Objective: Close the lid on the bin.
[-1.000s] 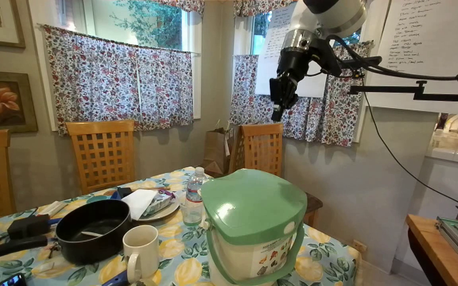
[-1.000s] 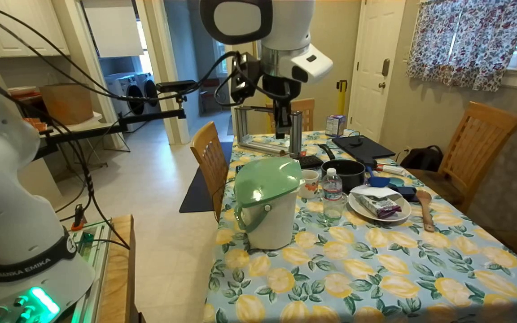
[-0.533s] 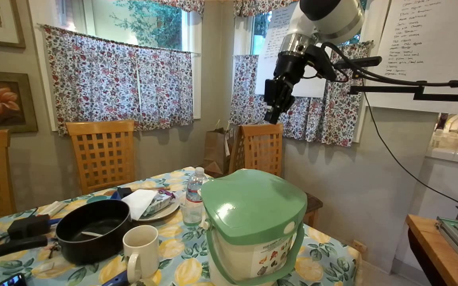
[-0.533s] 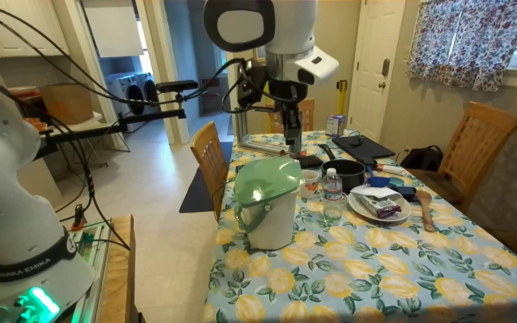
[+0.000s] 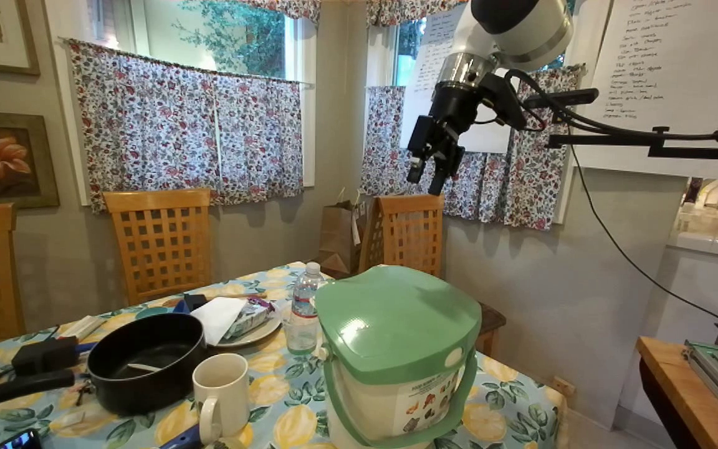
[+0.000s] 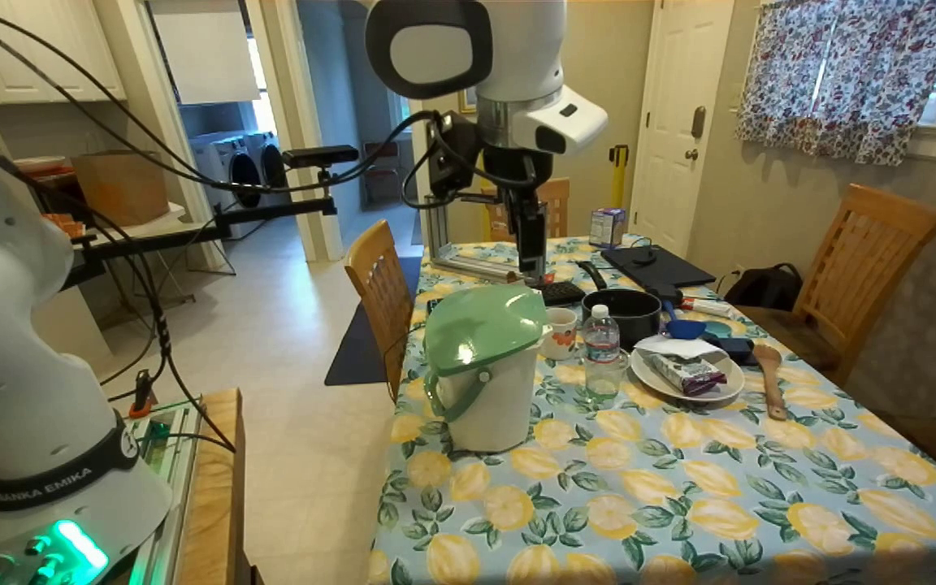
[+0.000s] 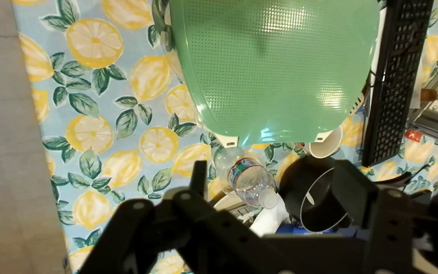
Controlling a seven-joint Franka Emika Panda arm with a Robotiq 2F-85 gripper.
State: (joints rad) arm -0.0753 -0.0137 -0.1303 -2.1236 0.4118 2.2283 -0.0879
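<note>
The green lid [image 5: 396,318] lies flat over the top of the cream-white bin [image 5: 374,405], covering its mouth. In an exterior view the lid [image 6: 484,325] also rests down on the bin [image 6: 504,406], which stands upright on the table. My gripper [image 5: 426,181] hangs in the air well above, touching neither. From another angle the gripper [image 6: 531,268] appears above and behind the lid. Its jaws are spread apart with nothing held, as the wrist view shows: between the gripper's [image 7: 272,171] fingers only background things appear. The textured lid [image 7: 276,72] fills the upper part of that view.
Beside the bin stand a water bottle [image 5: 305,305], a white mug [image 5: 225,393] and a black pan [image 5: 147,355]. A plate [image 6: 732,390] holds a packet and paper. A keyboard [image 7: 397,76] and a metal frame [image 6: 476,268] lie on the table's far side.
The gripper's fingers have gone from together to spread apart. The arm has shifted slightly sideways. The lid and bin have not moved.
</note>
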